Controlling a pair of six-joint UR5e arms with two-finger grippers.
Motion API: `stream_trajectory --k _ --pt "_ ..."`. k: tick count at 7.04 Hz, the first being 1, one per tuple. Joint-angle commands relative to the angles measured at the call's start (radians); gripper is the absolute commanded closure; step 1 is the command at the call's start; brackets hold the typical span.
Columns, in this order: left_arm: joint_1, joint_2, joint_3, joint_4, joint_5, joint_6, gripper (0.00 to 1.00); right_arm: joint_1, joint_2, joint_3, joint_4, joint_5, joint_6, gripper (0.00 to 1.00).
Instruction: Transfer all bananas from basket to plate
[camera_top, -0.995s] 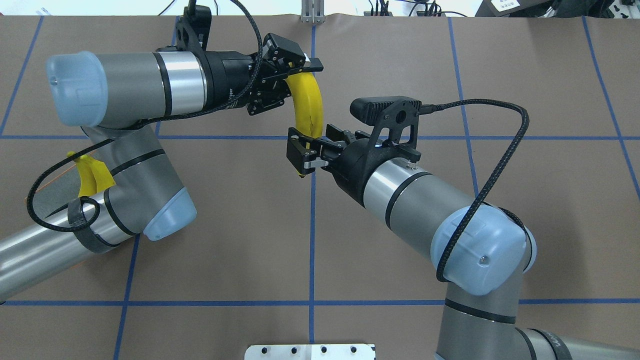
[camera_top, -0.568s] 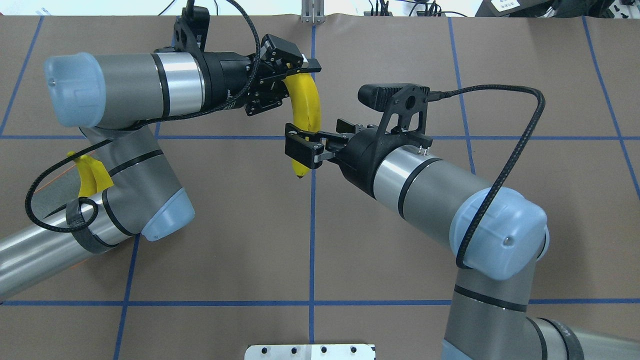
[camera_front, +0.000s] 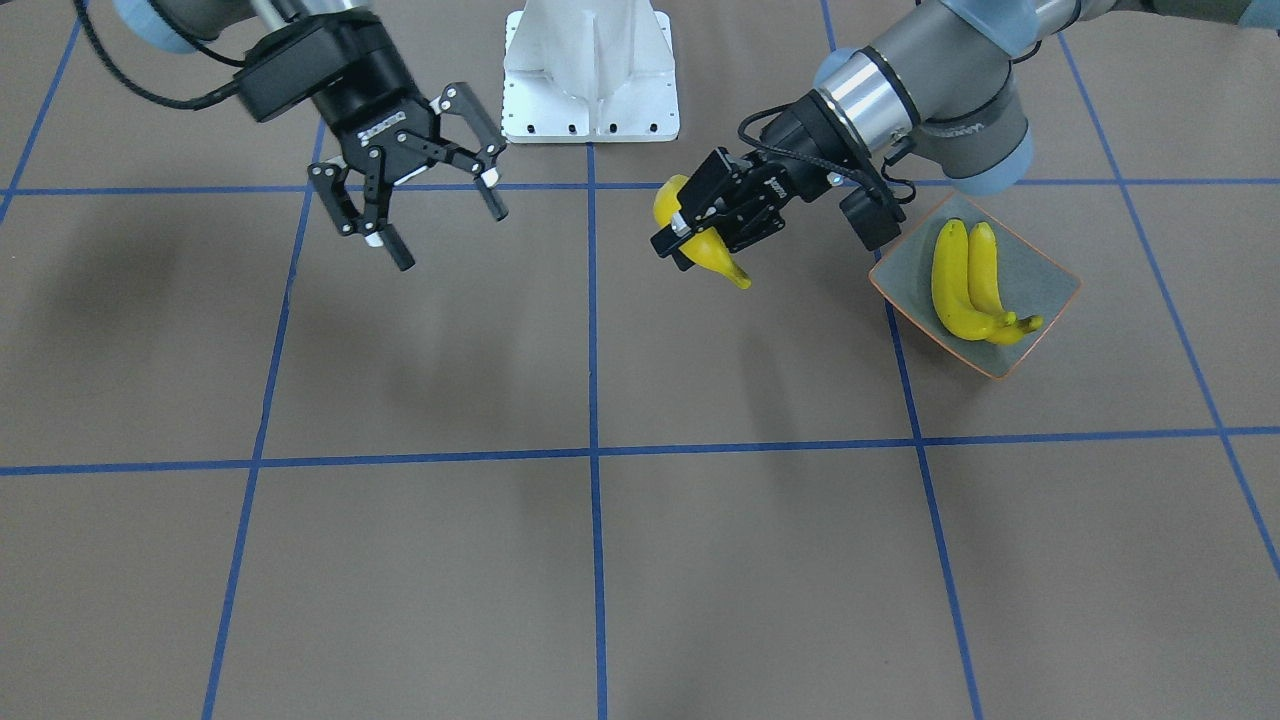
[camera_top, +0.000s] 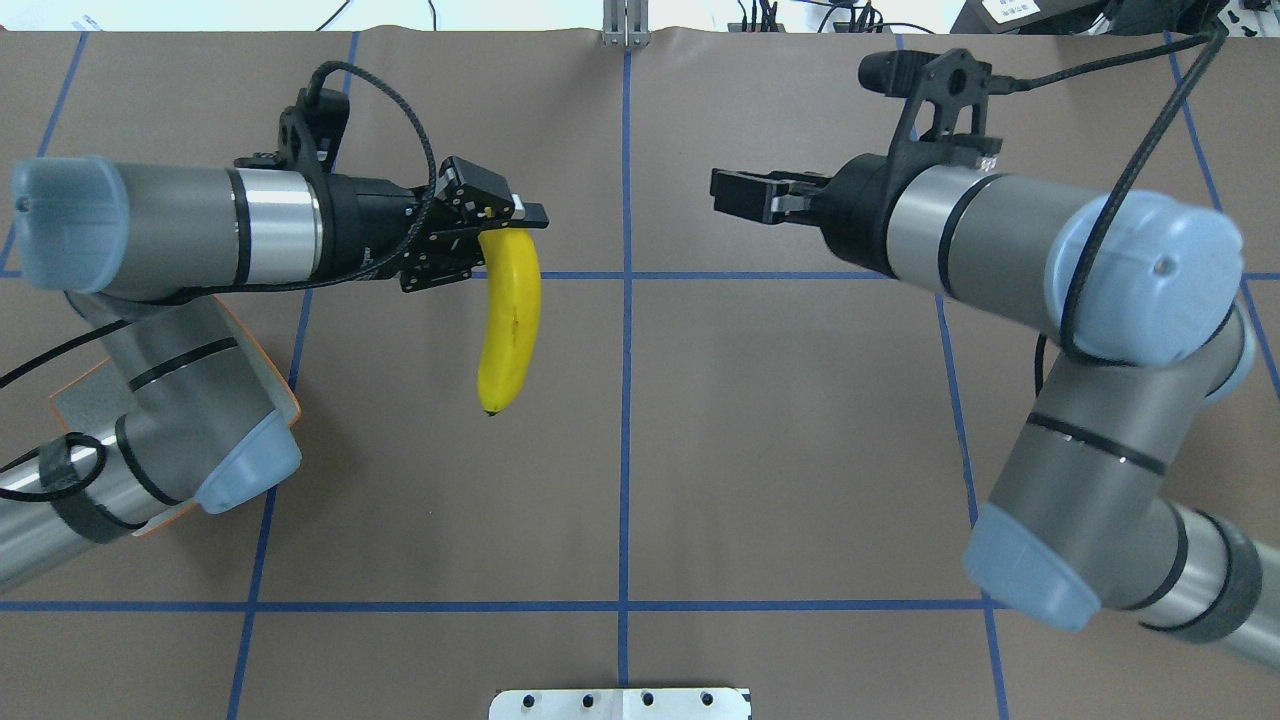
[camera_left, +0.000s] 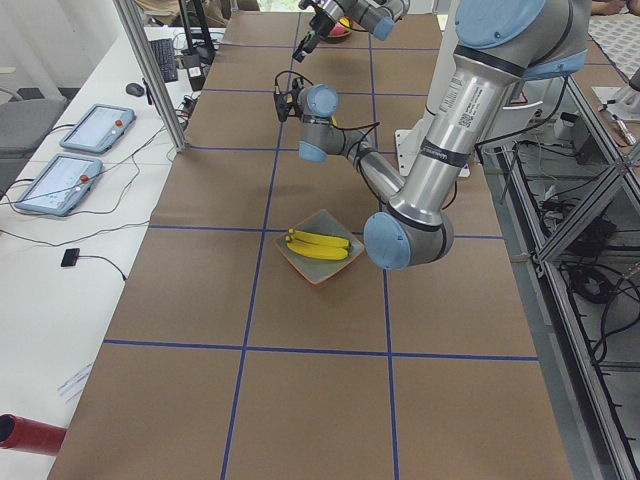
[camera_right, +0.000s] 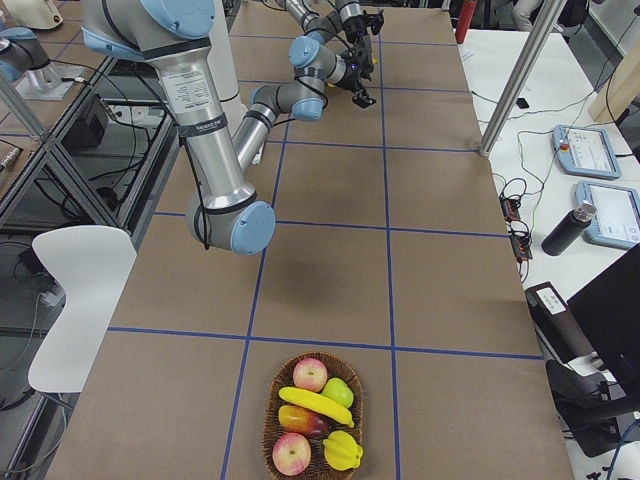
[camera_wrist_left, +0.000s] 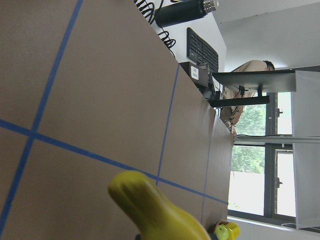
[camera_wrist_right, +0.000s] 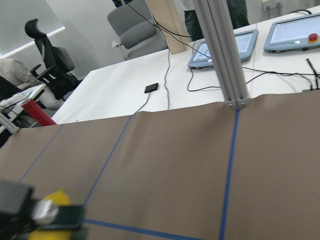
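Observation:
My left gripper (camera_top: 500, 222) is shut on the top end of a yellow banana (camera_top: 510, 320) that hangs above the table; both also show in the front view, the gripper (camera_front: 690, 235) and the banana (camera_front: 712, 258). The speckled grey plate (camera_front: 1040, 275) with an orange rim holds two bananas (camera_front: 960, 285) and lies just beyond the left gripper, towards the table's left end. In the overhead view the plate (camera_top: 80, 400) is mostly hidden under the left arm. My right gripper (camera_front: 445, 235) is open and empty, well apart from the banana. One banana (camera_right: 315, 405) lies in the wicker basket (camera_right: 268, 420).
The basket also holds apples and other fruit at the table's right end. The white robot base plate (camera_front: 590, 70) stands at the robot's side. Blue tape lines cross the brown table (camera_top: 780, 420).
My right gripper has let go of the banana's lower end and drawn back to the right. My left arm has carried the banana left, towards the plate.

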Motion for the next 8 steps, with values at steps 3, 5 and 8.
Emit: stream_trajectory --k 3,5,8 --pt "-0.051 0.278 -0.057 0.077 -0.042 0.271 1.00 0.401 -0.113 -0.157 -0.155 0.421 -0.290 0.00" --pt "-0.074 0.319 -0.057 0.215 -0.026 0.434 1.00 0.534 -0.223 -0.208 -0.148 0.510 -0.531 0.00" --pt "-0.090 0.335 -0.071 0.419 -0.019 0.539 1.00 0.579 -0.247 -0.238 -0.146 0.537 -0.598 0.00"
